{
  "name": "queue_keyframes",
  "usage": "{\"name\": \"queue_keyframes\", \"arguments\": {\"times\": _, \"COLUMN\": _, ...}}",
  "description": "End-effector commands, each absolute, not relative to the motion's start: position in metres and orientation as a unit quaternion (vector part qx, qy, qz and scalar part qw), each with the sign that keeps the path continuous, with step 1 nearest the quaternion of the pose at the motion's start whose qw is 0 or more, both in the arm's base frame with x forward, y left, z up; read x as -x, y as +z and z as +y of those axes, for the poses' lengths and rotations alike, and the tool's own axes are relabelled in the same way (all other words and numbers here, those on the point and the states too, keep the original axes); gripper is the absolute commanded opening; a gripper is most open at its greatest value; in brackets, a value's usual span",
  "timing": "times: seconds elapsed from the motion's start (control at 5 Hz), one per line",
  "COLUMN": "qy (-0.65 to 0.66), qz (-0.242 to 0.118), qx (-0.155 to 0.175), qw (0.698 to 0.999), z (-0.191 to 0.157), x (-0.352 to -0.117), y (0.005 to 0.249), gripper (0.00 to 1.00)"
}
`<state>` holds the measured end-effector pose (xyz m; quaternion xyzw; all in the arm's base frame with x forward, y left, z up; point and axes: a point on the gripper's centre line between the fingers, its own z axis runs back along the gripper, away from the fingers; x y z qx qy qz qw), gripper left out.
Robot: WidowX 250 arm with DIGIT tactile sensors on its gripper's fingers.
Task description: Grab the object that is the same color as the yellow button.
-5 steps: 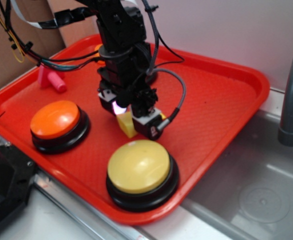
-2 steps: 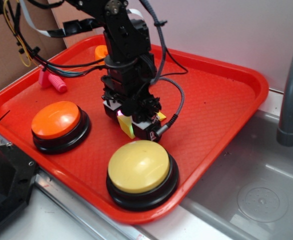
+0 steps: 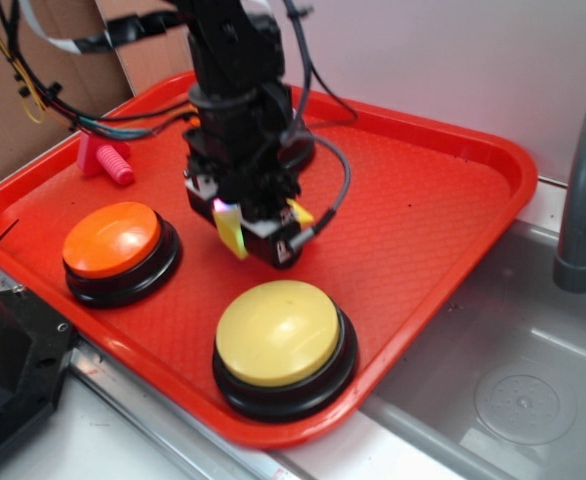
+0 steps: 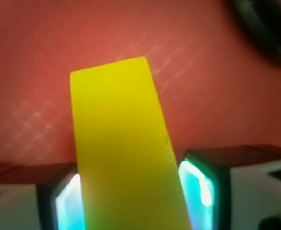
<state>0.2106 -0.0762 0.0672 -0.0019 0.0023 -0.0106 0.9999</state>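
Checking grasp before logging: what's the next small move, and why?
Probably keep lifting straight up. The yellow wedge sits clamped between both fingers of the gripper, apparently clear of the red tray, near the yellow button.

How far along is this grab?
Done: the hand is shut on the yellow wedge, which matches the yellow button. In hand: the wedge appears raised off the red tray. Left: little, perhaps only lifting clear.
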Motion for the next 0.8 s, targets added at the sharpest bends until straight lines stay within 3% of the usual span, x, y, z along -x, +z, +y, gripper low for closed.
{"name": "queue_keyframes", "arguments": {"times": 0.0, "qy": 0.019, "qz": -0.077, "qx": 0.015, "qw": 0.997, "z": -0.062, "x": -0.202, "y": 0.179, "gripper": 0.00}}
{"name": "queue_keyframes", "arguments": {"times": 0.2, "qy": 0.044, "qz": -0.098, "qx": 0.025, "qw": 0.994, "z": -0.048, "x": -0.189, "y": 0.211, "gripper": 0.00}}
{"name": "queue_keyframes", "arguments": {"times": 0.4, "qy": 0.083, "qz": -0.106, "qx": 0.022, "qw": 0.991, "z": -0.036, "x": -0.182, "y": 0.218, "gripper": 0.00}}
{"name": "queue_keyframes", "arguments": {"times": 0.6, "qy": 0.049, "qz": -0.053, "qx": 0.049, "qw": 0.996, "z": -0.030, "x": -0.188, "y": 0.203, "gripper": 0.00}}
